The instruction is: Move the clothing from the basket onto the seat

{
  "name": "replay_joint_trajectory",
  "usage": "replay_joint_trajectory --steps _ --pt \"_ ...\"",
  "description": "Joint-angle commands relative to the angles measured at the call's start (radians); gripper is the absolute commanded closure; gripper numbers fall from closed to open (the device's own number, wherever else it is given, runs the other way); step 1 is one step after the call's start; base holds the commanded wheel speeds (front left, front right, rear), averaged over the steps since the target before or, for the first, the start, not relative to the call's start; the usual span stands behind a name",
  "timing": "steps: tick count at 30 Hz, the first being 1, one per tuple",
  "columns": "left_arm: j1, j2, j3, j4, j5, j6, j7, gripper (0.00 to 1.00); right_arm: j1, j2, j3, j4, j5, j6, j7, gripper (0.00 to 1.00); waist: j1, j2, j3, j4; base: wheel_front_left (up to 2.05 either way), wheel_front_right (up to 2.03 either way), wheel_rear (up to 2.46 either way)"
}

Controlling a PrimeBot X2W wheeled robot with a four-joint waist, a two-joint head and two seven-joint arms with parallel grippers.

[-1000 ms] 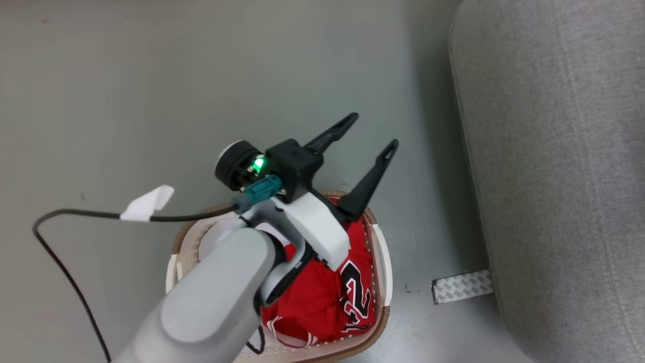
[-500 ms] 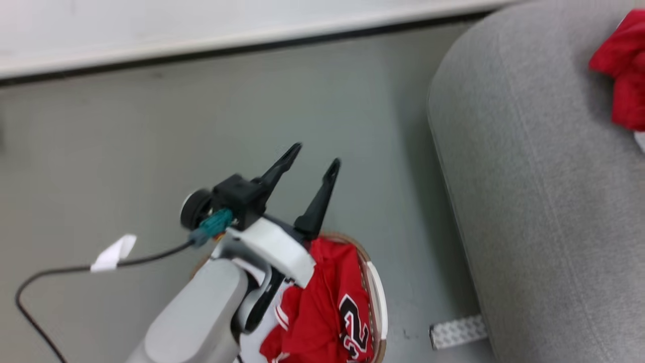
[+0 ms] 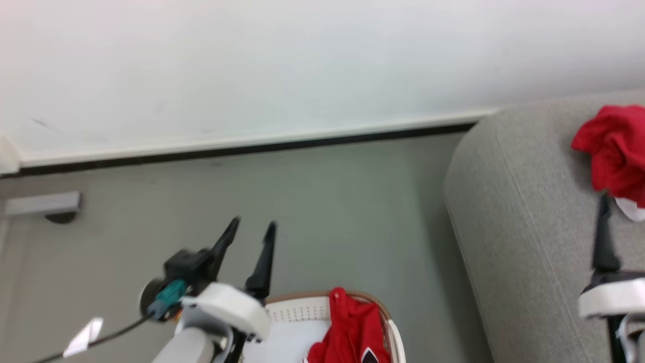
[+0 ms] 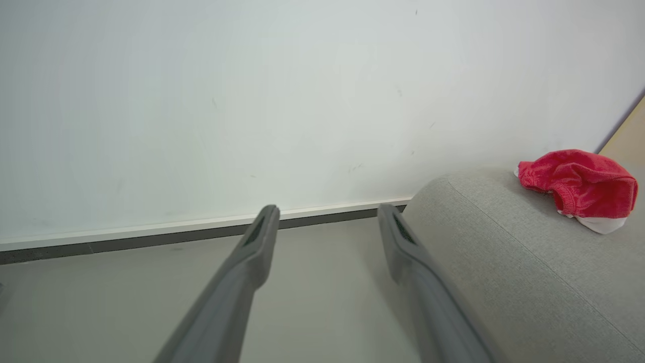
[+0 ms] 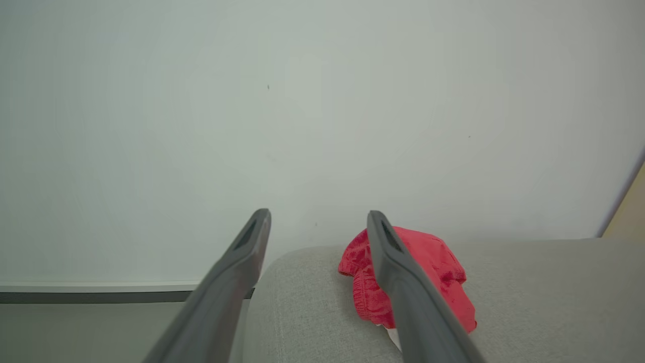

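Clothing on seat, more in basket, wall behind, blurred doorstop perhaps, jaws wide

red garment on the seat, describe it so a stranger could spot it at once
Find the large light-grey fabric seat at the head view's right, near the white wall. On top lies a crumpled bright red soft garment with white showing underneath. Unlike the other red garment, it sits on upholstery, not in the cream perforated plastic basket.
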Motion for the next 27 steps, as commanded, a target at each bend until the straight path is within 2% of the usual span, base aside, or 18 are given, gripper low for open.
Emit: replay_joint_trajectory --steps 1,9,18,27 --pt "0.032 0.005 0.014 0.003 -0.01 0.01 -0.005 0.0 0.031 0.007 0.015 -0.008 0.013 -0.002 -0.003 0.0 0.0003 0.0 -0.051 0.035 0.0 0.0 0.0" --pt "0.198 -0.022 0.142 -0.07 0.045 0.034 -0.006 0.0 0.153 0.031 0.106 0.005 0.072 -0.002 -0.003 0.0 0.0003 0.0 -0.134 0.078 0.0 0.0 0.0" --pt "0.336 -0.056 0.237 -0.109 0.104 -0.008 -0.006 0.0 0.238 0.038 0.152 0.039 0.083 -0.002 -0.003 0.0 0.0003 0.0 -0.184 0.096 0.0 0.0 0.0" --pt "0.36 -0.089 0.29 -0.109 0.148 -0.042 -0.006 0.0 0.255 0.038 0.178 0.054 0.1 -0.002 -0.003 0.0 0.0003 0.0 -0.194 0.088 0.0 0.0 0.0"
